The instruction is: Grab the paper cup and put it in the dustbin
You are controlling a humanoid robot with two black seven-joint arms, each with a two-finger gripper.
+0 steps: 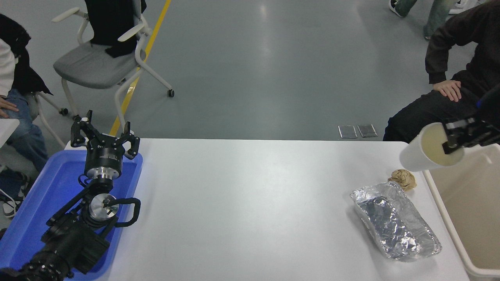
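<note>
The white paper cup (420, 153) hangs tilted in the air at the right, its cream inside facing the camera. My right gripper (449, 142) comes in from the right edge and is shut on the cup's rim. The cup sits over the far-left rim of the beige dustbin (441, 203), which stands at the table's right edge; its inside looks bare. My left gripper (104, 134) is parked open above the blue tray at the lower left.
A crumpled brown paper ball (403, 178) and a silver foil bag (394, 220) lie on the table left of the dustbin. A blue tray (43, 195) is at the left. A person sits beyond the far right corner, and a chair (97, 62) and another person are at the far left.
</note>
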